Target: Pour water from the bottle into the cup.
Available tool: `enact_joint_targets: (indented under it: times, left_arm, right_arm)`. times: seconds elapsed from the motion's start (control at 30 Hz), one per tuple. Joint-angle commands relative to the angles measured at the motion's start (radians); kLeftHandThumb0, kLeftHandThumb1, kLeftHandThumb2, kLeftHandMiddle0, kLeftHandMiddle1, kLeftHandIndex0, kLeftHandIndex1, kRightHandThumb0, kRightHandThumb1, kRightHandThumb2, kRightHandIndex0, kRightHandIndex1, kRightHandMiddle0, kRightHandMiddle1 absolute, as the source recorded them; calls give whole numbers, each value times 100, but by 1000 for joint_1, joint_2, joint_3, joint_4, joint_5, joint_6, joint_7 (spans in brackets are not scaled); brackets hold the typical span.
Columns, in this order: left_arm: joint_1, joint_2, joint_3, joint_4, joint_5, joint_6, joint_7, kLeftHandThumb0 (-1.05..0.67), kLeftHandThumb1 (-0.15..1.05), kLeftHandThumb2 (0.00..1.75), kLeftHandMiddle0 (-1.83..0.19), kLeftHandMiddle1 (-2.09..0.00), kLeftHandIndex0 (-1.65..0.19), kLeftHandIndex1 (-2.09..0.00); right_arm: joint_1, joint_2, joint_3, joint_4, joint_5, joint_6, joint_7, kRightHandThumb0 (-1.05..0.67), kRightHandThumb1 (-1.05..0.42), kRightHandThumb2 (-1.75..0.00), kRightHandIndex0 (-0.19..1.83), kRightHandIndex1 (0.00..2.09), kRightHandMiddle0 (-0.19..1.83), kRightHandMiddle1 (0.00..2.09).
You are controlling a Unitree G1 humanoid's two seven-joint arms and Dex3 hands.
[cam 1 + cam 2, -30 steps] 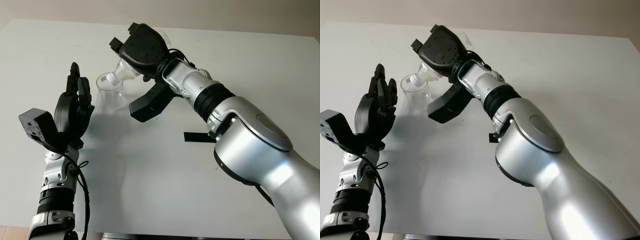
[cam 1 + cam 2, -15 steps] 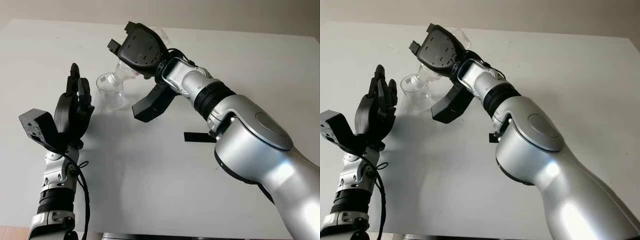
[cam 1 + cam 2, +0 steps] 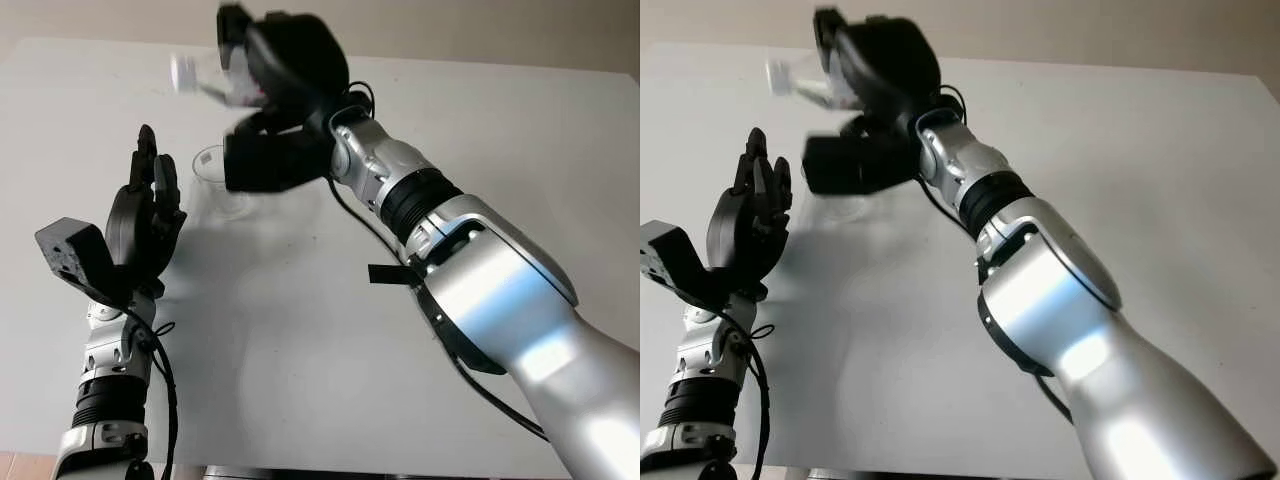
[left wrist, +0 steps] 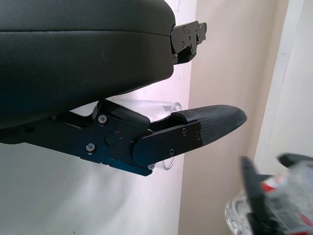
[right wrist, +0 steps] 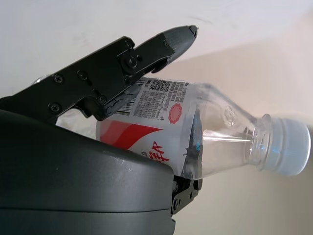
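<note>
The right hand (image 3: 285,60) gripped the bottle (image 5: 195,132), lifted at 12 o'clock above the cup (image 3: 212,170), cap toward 9. The left hand (image 3: 145,215), open, stood just at 8 o'clock of the cup on the table (image 3: 300,330).

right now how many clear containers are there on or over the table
2. A clear cup stands on the white table, just beyond the raised, open left hand. A capped plastic bottle is held in the right hand, lifted above the cup.

A white table (image 3: 300,330) carries a clear cup (image 3: 213,180) and, seemingly, black tape (image 3: 386,274).
</note>
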Motion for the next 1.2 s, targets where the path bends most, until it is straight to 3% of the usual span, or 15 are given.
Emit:
enact_joint_targets:
  times: [0.0, 0.1, 0.17, 0.33, 0.5, 0.67, 0.83, 0.93, 1.03, 1.17]
  left_arm:
    - [1, 8, 6, -12, -4, -6, -5, -75, 105, 68, 19, 0, 19, 0]
    - [1, 10, 8, -13, -7, -10, -7, -74, 105, 68, 19, 0, 19, 0]
    - [1, 11, 9, -12, -8, -12, -10, -74, 105, 68, 19, 0, 19, 0]
    - [1, 15, 11, -10, -13, -9, -21, -74, 105, 68, 19, 0, 19, 0]
    - [-1, 8, 13, -7, -12, -11, -19, -73, 105, 69, 19, 0, 19, 0]
    - [-10, 25, 18, -5, -15, -5, -32, -73, 105, 70, 19, 0, 19, 0]
    - [-14, 37, 17, -14, -14, 5, -35, -73, 105, 71, 19, 0, 19, 0]
    - [-16, 35, 14, -11, -17, 9, -36, -74, 105, 69, 19, 0, 19, 0]
    - [-20, 30, 8, 0, -10, -1, -32, -74, 105, 70, 19, 0, 19, 0]
    - [-30, 39, -1, -4, 3, 9, -31, -73, 105, 72, 19, 0, 19, 0]
  right_arm:
    - [9, -2, -57, -35, 51, -31, 10, -22, -99, -36, 131, 209, 97, 209]
    - [48, -10, -133, -62, 133, -84, 37, -22, -102, -22, 131, 209, 99, 209]
    - [86, -21, -175, -85, 180, -122, 60, -20, -103, -18, 129, 209, 113, 209]
    - [210, -65, -248, -167, 268, -197, 153, -21, -103, -20, 134, 209, 133, 209]
    - [387, -126, -322, -324, 384, -208, 342, -22, -104, -21, 134, 209, 136, 209]
    - [646, -175, -399, -630, 538, -90, 552, -17, -105, -25, 110, 209, 104, 209]
    - [881, -207, -461, -957, 649, 120, 642, -17, -105, -25, 99, 209, 63, 209]
    - [985, -215, -498, -1100, 702, 244, 660, -18, -105, -26, 93, 209, 54, 209]
    - [1084, -220, -528, -1225, 749, 349, 675, -19, -105, -26, 68, 209, 33, 209]
    - [1163, -204, -550, -1355, 797, 469, 665, -21, -105, -25, 64, 209, 27, 209]
